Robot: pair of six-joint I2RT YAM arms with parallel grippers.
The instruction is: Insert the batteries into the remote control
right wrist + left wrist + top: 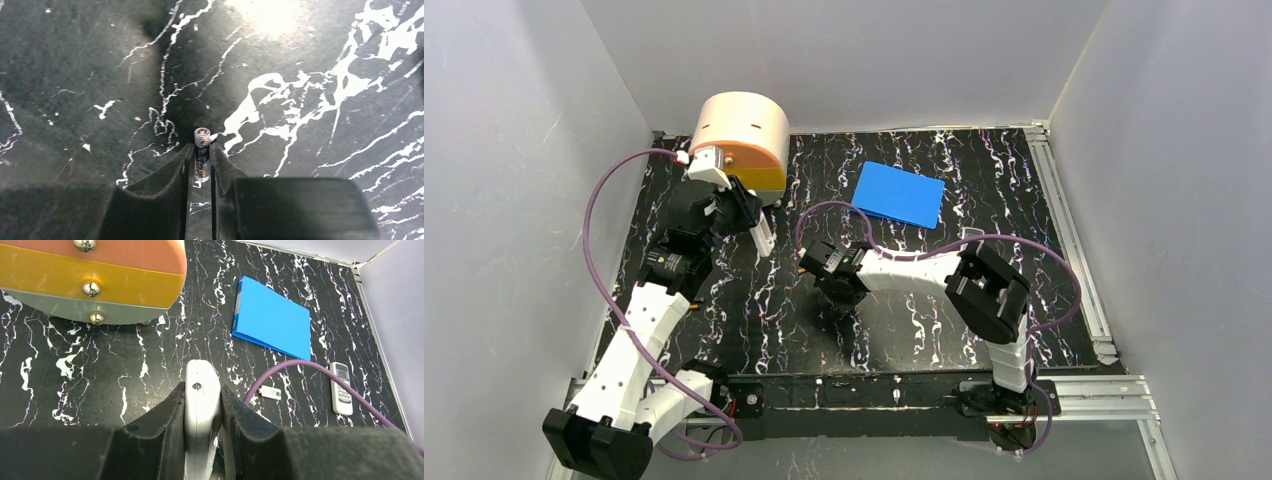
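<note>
Right pincer [201,146] is narrowed to a slit, jaws pressed on either side of a small dark battery [202,134] just above the marbled surface [310,100]. Left pincer [202,407] is clamped on the white remote [202,380], well to the left. Step in hand: battery pick-up. The next move calls for lifting the battery, carrying it across and aligning it with the remote's bay.

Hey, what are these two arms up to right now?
The left end effector grips a white remote near a round box. The right end effector is down at the table, its fingers closed on a small battery. That battery is meant for the remote, but it is not in yet.
</note>
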